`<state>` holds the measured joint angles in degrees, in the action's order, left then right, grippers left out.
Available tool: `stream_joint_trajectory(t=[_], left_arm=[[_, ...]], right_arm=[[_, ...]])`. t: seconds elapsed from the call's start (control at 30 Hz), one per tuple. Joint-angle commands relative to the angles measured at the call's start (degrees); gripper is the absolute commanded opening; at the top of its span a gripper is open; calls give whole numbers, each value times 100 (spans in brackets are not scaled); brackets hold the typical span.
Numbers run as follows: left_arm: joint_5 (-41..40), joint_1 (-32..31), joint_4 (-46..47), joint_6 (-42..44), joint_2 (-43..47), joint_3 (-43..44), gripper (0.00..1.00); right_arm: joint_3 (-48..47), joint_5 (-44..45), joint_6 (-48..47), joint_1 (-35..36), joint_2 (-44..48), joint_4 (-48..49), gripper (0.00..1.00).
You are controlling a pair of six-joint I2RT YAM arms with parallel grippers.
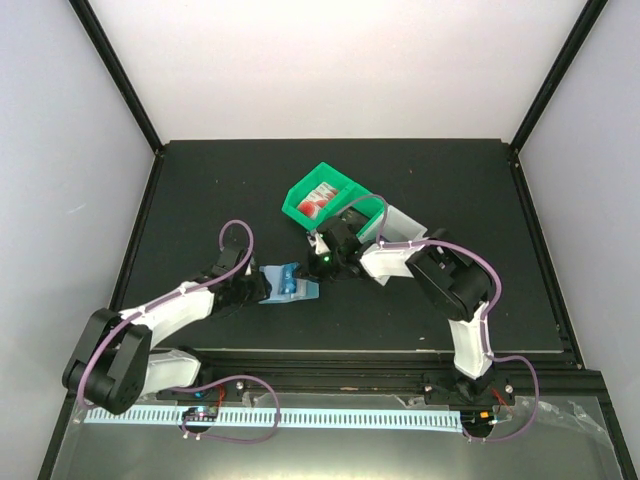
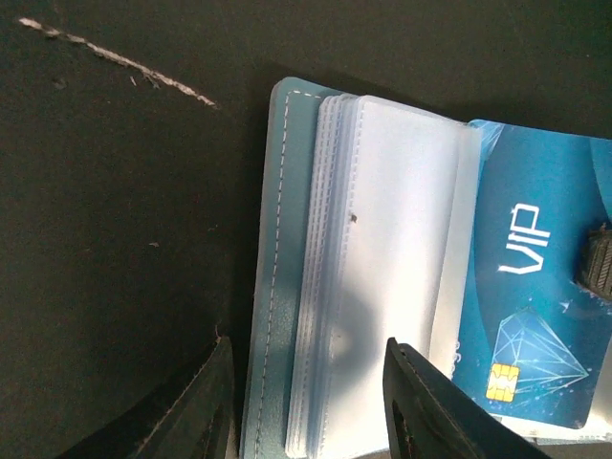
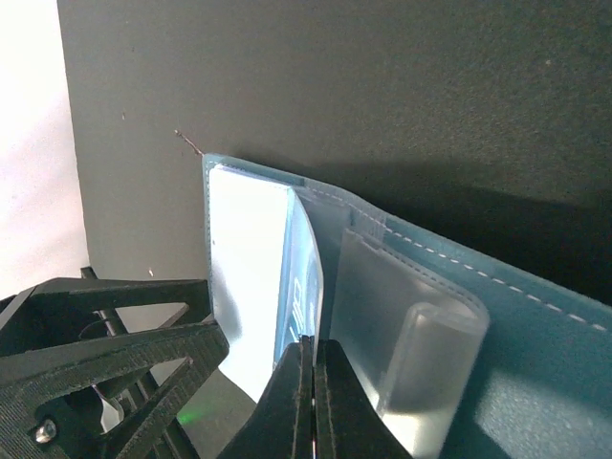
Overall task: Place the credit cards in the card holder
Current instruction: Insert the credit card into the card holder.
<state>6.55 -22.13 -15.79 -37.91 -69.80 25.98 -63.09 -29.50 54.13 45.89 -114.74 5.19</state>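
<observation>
Teal card holder (image 2: 287,239) underlies left pincer (image 1: 254,286); right pincer (image 1: 317,268) pinches blue card (image 2: 531,287).

Got the left arm (image 1: 175,305) laid out low and long, reaching right toward the middle, elbow tucked back near its base. Seeing the left gripper (image 2: 308,359) tipped downward with its fingers (image 2: 191,411) spread well apart. Got the right arm (image 1: 470,340) folded up a lot more: straight up off its base, then bent over to the left, wrist angled down. Over at the right gripper (image 3: 309,349), fingers (image 3: 349,411) squeezed together, only a hairline seam showing. Pretty much nose to nose, those two, near but not touching.
</observation>
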Motion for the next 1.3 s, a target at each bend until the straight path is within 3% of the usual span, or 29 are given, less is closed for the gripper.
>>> stream_joint_trajectory(t=[0.0, 0.63, 0.9, 1.0, 1.1, 1.27], left_arm=[[88, 33, 223, 103, -143, -5, 45], [428, 33, 410, 48, -132, -112, 45], [401, 50, 317, -28, 47, -108, 46], [383, 51, 305, -37, 98, -140, 46], [390, 60, 321, -32, 124, -163, 43], [473, 60, 360, -33, 133, -172, 39]], right_arm=[[-11, -143, -85, 45, -298, -97, 1], [-373, -279, -90, 239, -680, 8, 3], [-355, -287, -140, 236, -623, 60, 16], [-65, -137, -44, 255, -400, 318, 32], [-34, 53, -75, 346, -276, 216, 42], [-306, 143, -168, 520, -391, -164, 44]])
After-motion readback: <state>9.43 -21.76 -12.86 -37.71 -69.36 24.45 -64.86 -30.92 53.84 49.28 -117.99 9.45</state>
